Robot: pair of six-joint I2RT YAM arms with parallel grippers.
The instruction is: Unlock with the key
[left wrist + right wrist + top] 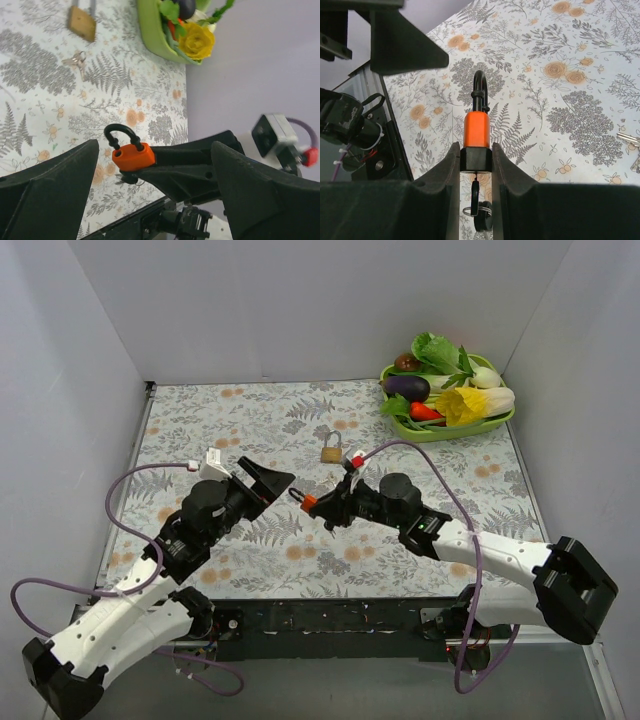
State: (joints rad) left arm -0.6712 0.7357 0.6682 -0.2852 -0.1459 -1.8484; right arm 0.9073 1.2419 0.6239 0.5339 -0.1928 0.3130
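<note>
Reporting from the top view, biggest first: the floral table (250, 420), with the green tray (440, 432) of vegetables at its 1 o'clock corner. My left gripper (270, 475) is released, jaws spread wide, holding nothing, and sits just at 9 o'clock of the orange padlock (476, 131), pointing at it without touching. My right gripper (476, 155) is clamped on that padlock, with the fingers pinching its black lower end from both sides. It's held off the table near centre, shackle pointing toward my left gripper. In the left wrist view both shackle legs meet the orange body. A small key and ring (476, 207) hang from the bottom end of the lock, between my right fingers. I can't tell how far the key is seated. A brass padlock (331, 451) lies flat on the table at 12 o'clock of the orange one, well apart. A loose bunch of keys (76, 61) lies just beside it on the near side.
</note>
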